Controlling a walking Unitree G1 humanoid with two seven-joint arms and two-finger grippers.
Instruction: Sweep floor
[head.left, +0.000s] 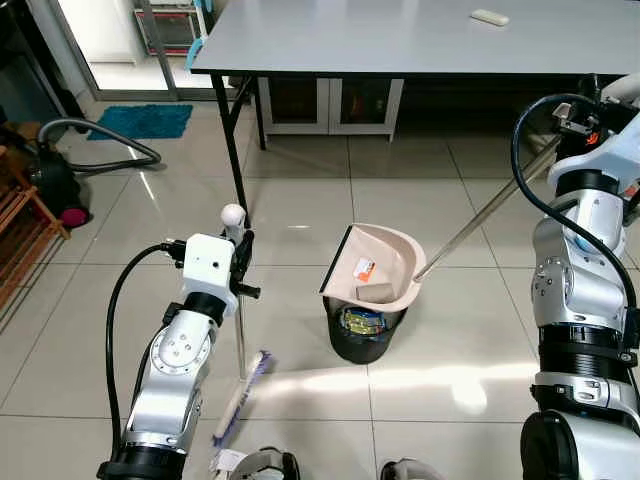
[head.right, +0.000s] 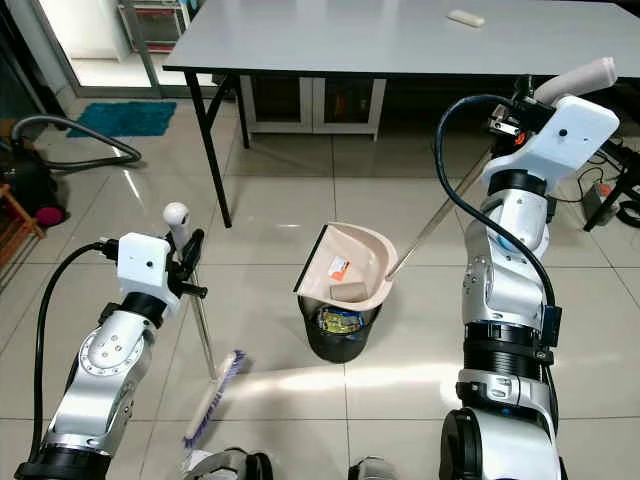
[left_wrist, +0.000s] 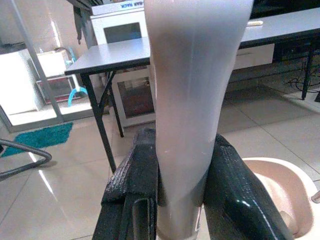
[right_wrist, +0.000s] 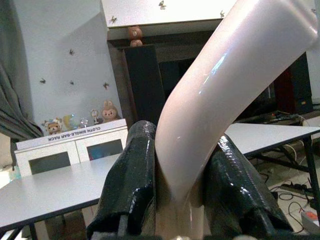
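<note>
My left gripper (left_wrist: 182, 200) wraps the pale cream broom handle (left_wrist: 192, 100), whose grip runs out past the top edge of my left wrist view and is blurred up close. My right gripper (right_wrist: 182, 195) hides the part of the curved cream dustpan handle (right_wrist: 225, 90) pinched between its black fingers (right_wrist: 132, 185). The tilted beige plastic dustpan (head.left: 375, 265) covers most of the black round waste bin (head.left: 358, 335) under it. The small orange label (head.left: 365, 268) in the pan is too small to read. The purple-bristled broom head (head.left: 243, 395) sits just to the right of my left arm.
</note>
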